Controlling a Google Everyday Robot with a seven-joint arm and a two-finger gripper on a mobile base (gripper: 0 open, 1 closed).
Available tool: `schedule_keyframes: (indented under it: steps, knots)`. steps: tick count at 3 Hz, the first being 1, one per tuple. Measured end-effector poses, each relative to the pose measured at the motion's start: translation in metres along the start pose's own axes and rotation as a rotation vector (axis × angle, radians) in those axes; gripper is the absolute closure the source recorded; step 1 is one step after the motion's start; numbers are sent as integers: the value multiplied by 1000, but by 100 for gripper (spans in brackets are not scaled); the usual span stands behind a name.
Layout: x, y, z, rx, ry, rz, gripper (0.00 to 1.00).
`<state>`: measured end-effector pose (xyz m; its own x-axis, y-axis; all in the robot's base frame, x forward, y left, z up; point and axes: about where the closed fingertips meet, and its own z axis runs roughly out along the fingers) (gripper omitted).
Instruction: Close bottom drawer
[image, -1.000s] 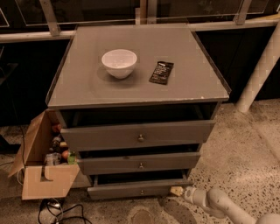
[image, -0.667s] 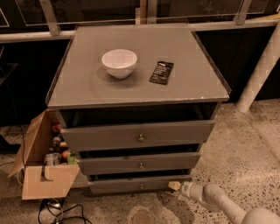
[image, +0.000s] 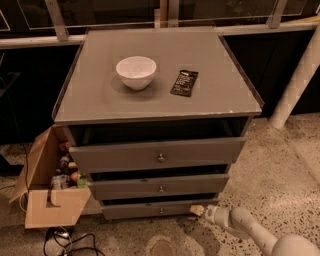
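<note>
The bottom drawer (image: 150, 209) is the lowest, slimmest grey front of the cabinet, with a small brass knob (image: 161, 210) at its centre. It sticks out only a little, less than the two drawers above it. My gripper (image: 196, 210) is low at the drawer front's right end, touching or almost touching it, on a white arm (image: 240, 225) that comes in from the bottom right.
The middle drawer (image: 159, 186) and top drawer (image: 157, 154) stand partly open. A white bowl (image: 136, 71) and a dark packet (image: 184, 82) lie on the cabinet top (image: 100, 100). An open cardboard box (image: 47, 200) with items stands left of the cabinet. Cables (image: 65, 240) lie on the floor.
The bottom drawer has slid in toward the cabinet. My gripper has moved left and forward along with the drawer's right end.
</note>
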<state>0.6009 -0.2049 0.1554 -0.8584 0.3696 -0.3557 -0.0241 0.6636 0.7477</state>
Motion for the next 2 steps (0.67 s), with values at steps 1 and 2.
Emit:
schedule_keyframes:
  steps: [1, 2]
  knots:
    - [8, -8, -62, 72, 19, 53, 100]
    - [18, -27, -143, 183, -30, 136, 100]
